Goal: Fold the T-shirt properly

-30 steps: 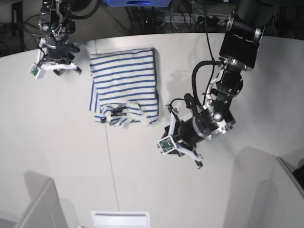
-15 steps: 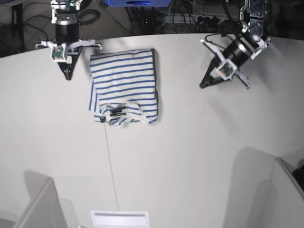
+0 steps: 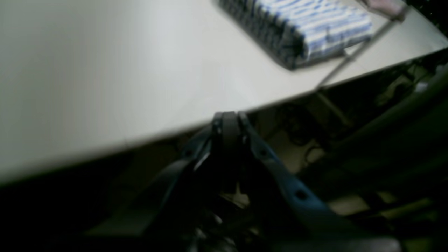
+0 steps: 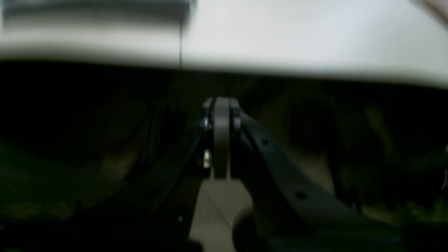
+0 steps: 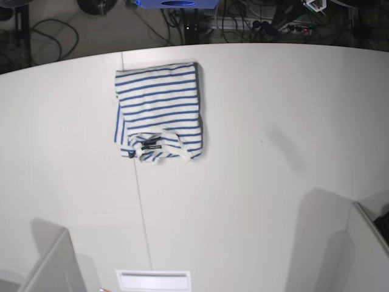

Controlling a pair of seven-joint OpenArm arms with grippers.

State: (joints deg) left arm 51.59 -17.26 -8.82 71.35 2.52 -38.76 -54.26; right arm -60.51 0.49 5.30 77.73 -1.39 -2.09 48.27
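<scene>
The T-shirt lies folded into a compact rectangle on the white table, left of centre near the far edge. Its ribbed neck and dark label face the near side. It also shows blurred in the left wrist view, top right. My left gripper is shut and empty, hanging past the table's far edge. My right gripper is shut and empty, also off the table's edge. In the base view only a scrap of an arm shows, at the top right.
A thin seam runs across the table under the shirt. A white slotted plate sits at the near edge. Grey panels stand at the near left and near right. Cables lie behind the far edge.
Both arms have drawn back from over the table to beyond its far edge, leaving the base view. The folded shirt has not moved.
</scene>
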